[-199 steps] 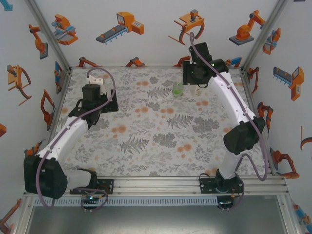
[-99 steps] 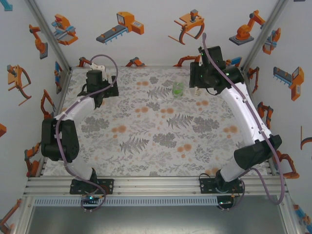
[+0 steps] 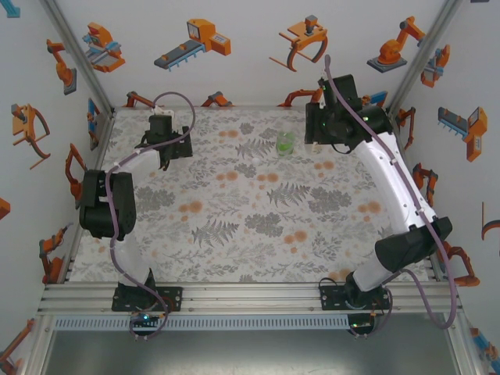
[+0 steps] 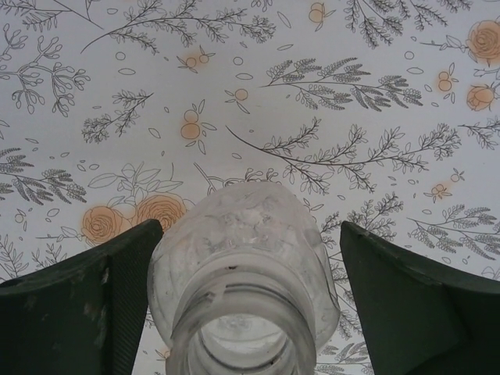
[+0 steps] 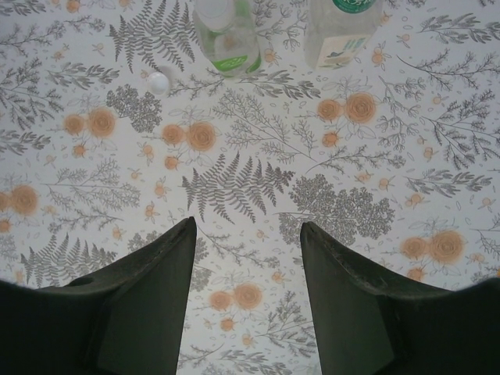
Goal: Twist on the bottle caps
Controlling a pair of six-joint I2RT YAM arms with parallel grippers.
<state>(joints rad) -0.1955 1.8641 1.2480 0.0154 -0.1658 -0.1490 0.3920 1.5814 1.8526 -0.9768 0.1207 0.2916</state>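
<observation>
Clear bottle (image 4: 244, 258), uncapped, is sitting ungripped between the parted fingers of my left claw (image 4: 248, 228); my right claw (image 5: 246, 225) is hanging open, empty.

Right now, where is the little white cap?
In the right wrist view, the white cap lies on the flowered table, just left of the green bottle, well ahead of the right gripper.

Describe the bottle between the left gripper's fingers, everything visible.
The bottle is short, clear plastic with a cloudy, textured look. Its threaded neck is open with no cap on, the mouth turned toward the wrist camera and cut off by the frame's lower edge. The floral table lies behind it. It sits between the left gripper's open jaws: one finger is at its side, touching or nearly so, and the other stands apart.
</observation>
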